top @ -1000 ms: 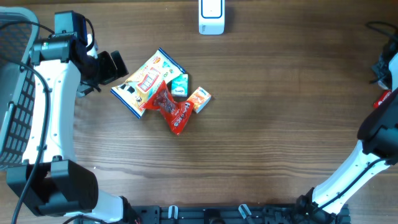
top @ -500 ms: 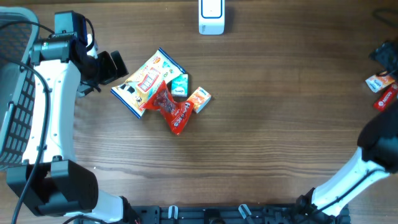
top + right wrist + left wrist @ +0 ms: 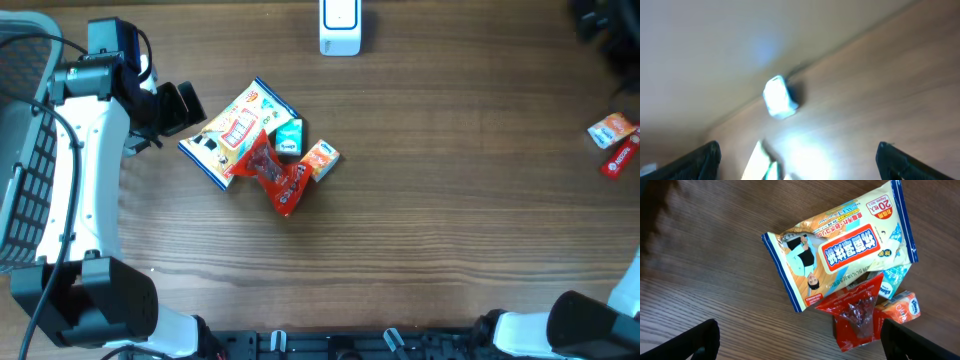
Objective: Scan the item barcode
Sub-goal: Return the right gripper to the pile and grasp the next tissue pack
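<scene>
Both arms hold their claws spread wide and empty, the left gripper (image 3: 182, 108) beside a heap of colourful snack packets (image 3: 262, 145), the right gripper (image 3: 801, 161) over the table's far right corner. The small orange-and-white packet (image 3: 612, 130) lies at the right edge of the brown wooden table (image 3: 450, 200), just beside a red sachet (image 3: 620, 160) and well apart from the white box-shaped scanner (image 3: 340, 27).

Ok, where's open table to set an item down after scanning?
The widest bare wood is mid-table: between the orange box and the orange packet and red packet at the right edge, below the scanner. The front strip under the red pouch is free too. Crowded: around the wipes pack beside the left gripper.
</scene>
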You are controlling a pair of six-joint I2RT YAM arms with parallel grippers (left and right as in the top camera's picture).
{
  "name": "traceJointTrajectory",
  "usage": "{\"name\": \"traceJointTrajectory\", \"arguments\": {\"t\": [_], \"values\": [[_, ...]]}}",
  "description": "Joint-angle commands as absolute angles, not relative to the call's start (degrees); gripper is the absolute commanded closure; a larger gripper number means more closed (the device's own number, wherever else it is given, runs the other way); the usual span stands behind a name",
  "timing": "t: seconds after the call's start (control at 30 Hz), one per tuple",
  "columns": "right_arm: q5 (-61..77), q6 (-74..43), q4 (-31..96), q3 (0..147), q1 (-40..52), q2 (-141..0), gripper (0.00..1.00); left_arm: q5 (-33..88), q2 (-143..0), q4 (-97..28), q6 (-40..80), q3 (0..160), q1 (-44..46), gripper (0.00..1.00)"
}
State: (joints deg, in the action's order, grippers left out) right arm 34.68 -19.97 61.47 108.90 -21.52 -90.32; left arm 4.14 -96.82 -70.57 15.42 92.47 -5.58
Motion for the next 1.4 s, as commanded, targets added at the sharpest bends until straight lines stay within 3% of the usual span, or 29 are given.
{"name": "traceJointTrajectory", "arguments": {"t": [0.0,0.2,0.43,0.7,0.9,1.37], "values": [[37.4,-16.5,65.7,105.1,-13.9,-92.9,0.01,3.7,-97.2,-70.5,15.9,92.1,-5.7,0.0],[34.2,-22.8,58.4,92.0,0.2,-93.4,0.0,3.7,-97.2,-70.5,15.9,92.1,-5.7,0.0],[26.5,-41.5,34.1,70.4,15.7,-93.4,0.0,3.7,-97.2,-70.5,15.9,92.1,-5.7,0.0],[14.0,-52.9,24.6,62.8,27.8,-95.4,0.03,3.7,-97.2,-70.5,15.9,92.1,-5.7,0.0],[12.1,-60.3,21.9,62.8,32.1,-102.5,0.08,3.7,-97.2,-70.5,15.9,92.1,-5.7,0.0],[15.3,-64.7,14.8,62.8,32.4,-111.3,0.21,3.7,-97.2,-70.5,15.9,92.1,-5.7,0.0]]}}
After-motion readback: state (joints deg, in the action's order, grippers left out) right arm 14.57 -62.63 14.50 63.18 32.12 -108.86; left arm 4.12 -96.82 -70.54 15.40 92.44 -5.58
